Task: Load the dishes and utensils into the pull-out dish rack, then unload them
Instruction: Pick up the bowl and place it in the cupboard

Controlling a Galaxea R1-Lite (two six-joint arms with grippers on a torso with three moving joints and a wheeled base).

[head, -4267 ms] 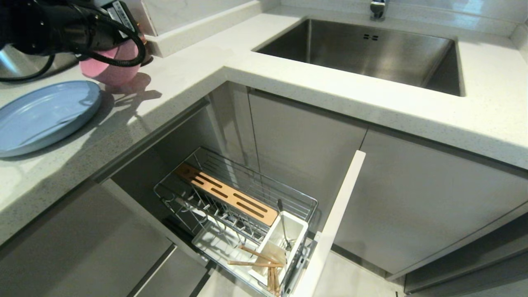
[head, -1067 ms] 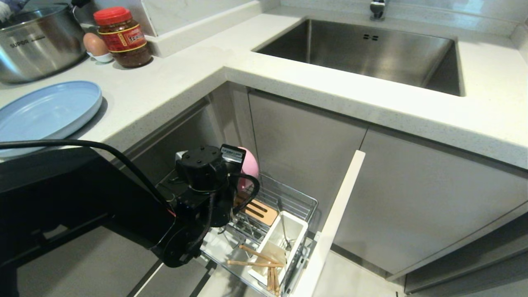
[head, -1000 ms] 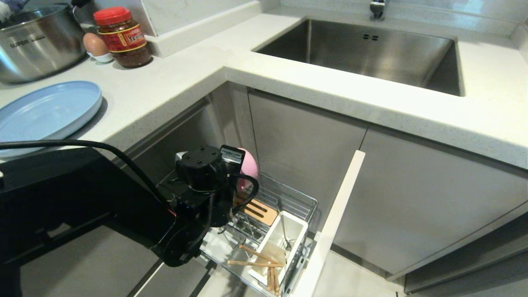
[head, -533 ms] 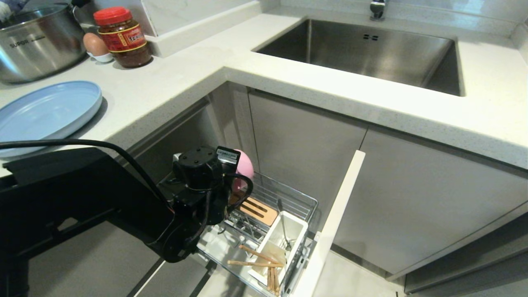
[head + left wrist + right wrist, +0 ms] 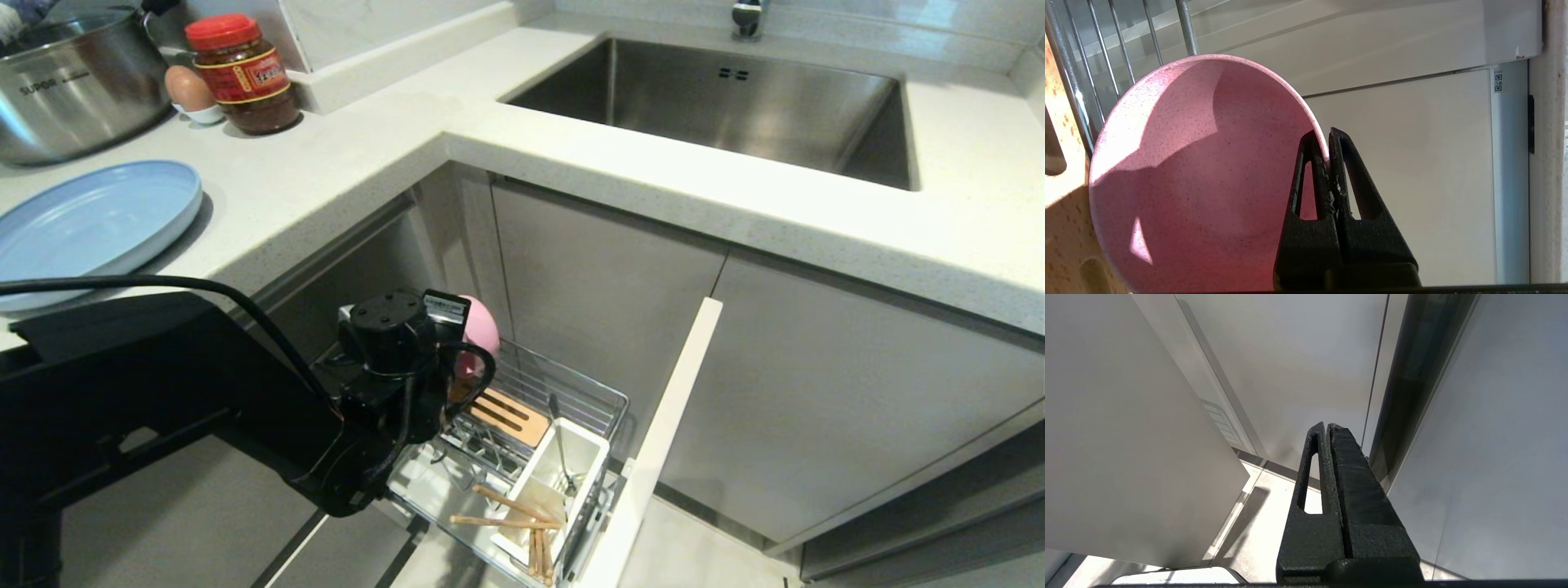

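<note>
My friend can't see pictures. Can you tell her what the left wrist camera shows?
The left gripper pinches the rim of a pink bowl, held on edge beside the dish rack's chrome wires. Grey cabinet panels fill the background.

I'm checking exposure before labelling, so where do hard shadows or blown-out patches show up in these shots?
Left wrist view: a hard-edged shadow crosses the inside of the pink bowl, with sunlit patches beside it. Right wrist view: the floor past the right gripper is washed out white. Head view: the counter is evenly lit.
</note>
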